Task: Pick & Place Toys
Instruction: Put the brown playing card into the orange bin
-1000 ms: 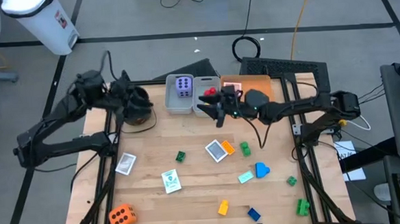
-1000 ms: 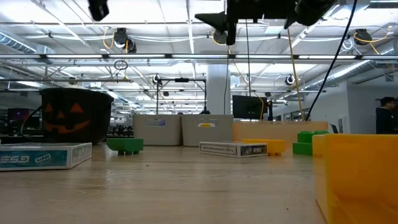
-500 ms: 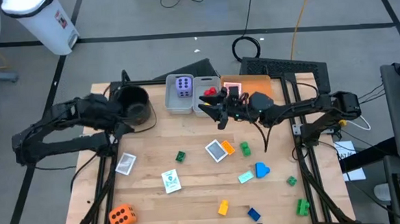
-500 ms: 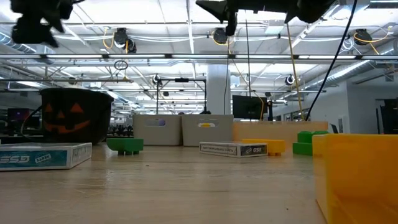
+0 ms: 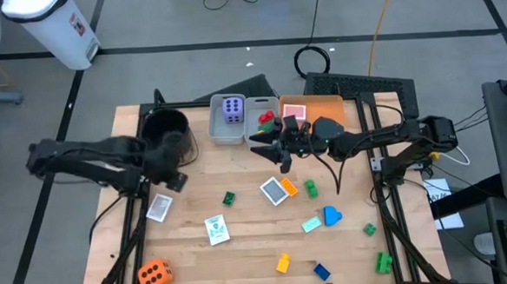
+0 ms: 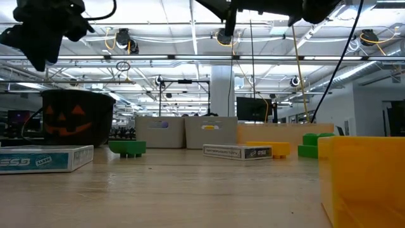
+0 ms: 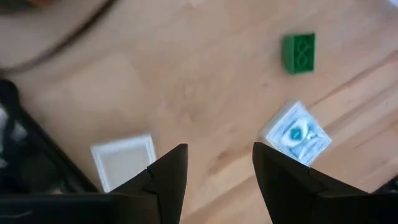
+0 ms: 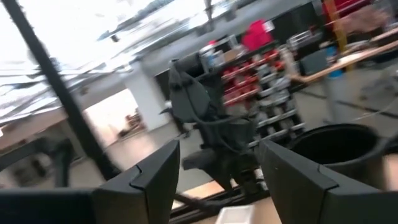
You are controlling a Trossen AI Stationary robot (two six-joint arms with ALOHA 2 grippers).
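Left hand (image 7: 214, 171), parted and empty, above card (image 7: 123, 160), green brick (image 7: 299, 51) beyond.

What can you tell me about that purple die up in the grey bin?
The purple die is a chunky cube, seemingly plastic, with its top face showing six dark dots on a paler panel. It sits flat and square inside the left of the two grey bins at the table's far edge, alone there and filling much of it. Neither gripper touches it; the right gripper is the nearer one.

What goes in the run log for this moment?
left pincer: open, empty, above white card | right pincer: open, empty, beside grey bins
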